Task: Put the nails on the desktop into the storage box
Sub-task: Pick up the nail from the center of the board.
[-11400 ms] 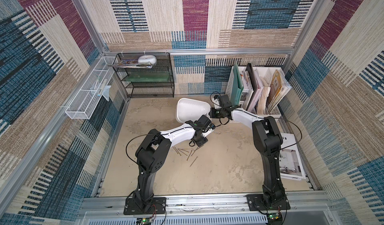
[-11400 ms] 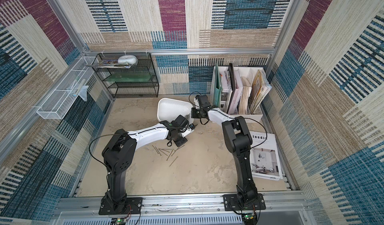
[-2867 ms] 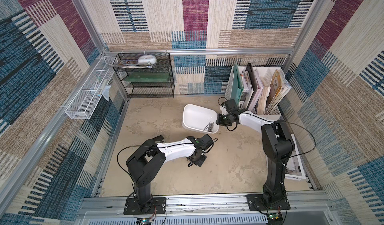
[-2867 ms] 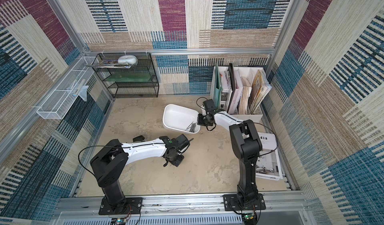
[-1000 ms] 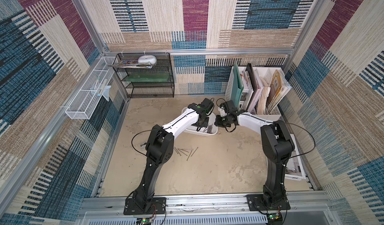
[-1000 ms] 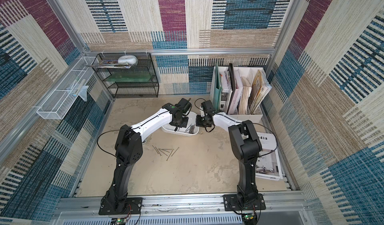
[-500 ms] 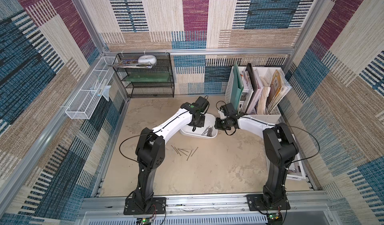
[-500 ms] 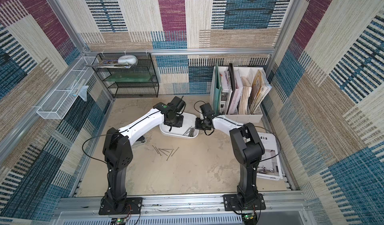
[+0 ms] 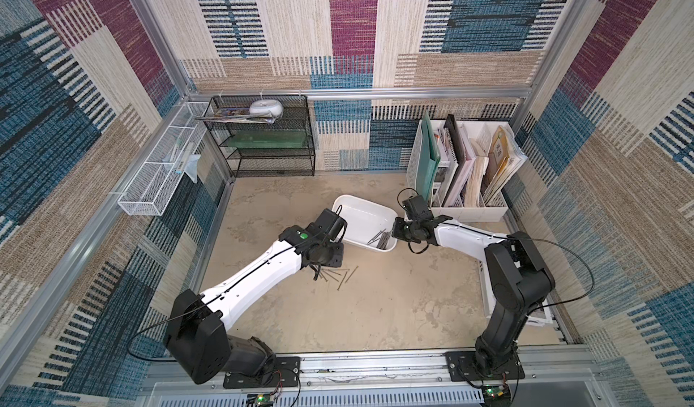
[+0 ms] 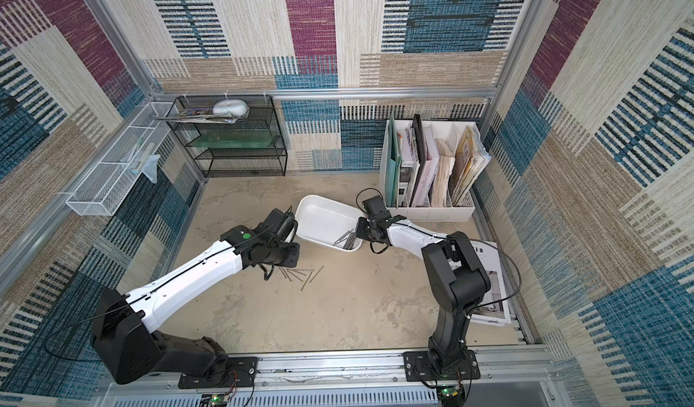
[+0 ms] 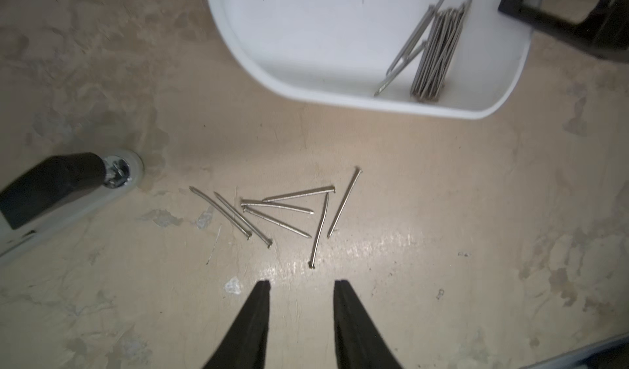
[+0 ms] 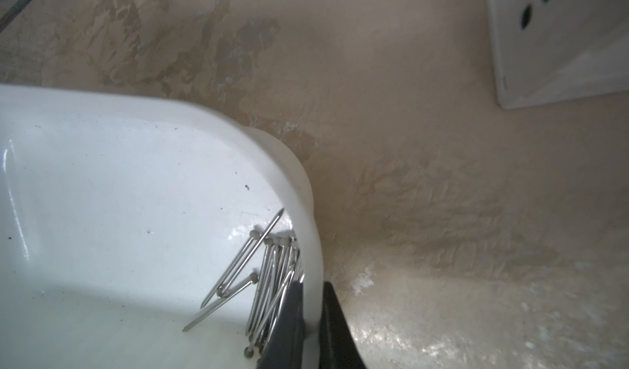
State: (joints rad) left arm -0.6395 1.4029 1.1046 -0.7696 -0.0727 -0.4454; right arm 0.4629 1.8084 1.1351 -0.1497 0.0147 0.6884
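Several loose nails (image 9: 337,273) (image 10: 300,273) (image 11: 284,212) lie scattered on the beige desktop (image 9: 375,311), just in front of the white storage box (image 9: 360,215) (image 10: 323,213) (image 11: 306,26). My left gripper (image 11: 301,284) hangs open and empty well above the loose nails, its dark fingertips (image 9: 317,271) pointing down. A bundle of nails (image 9: 379,238) (image 11: 432,47) (image 12: 269,275) rests in the box's near right corner. My right gripper (image 12: 309,284) (image 9: 394,232) is shut on the box's right wall, one finger inside and one outside.
A white slotted file holder (image 9: 465,210) with folders stands at the back right, close behind my right arm. A black mesh shelf (image 9: 270,142) sits at the back left, a white wire basket (image 9: 157,183) on the left wall. A magazine (image 10: 492,285) lies at right.
My left gripper was half open over the storage box a second ago. It has swung back toward the front, risen above the loose nails and closed a little. The right gripper has kept its hold.
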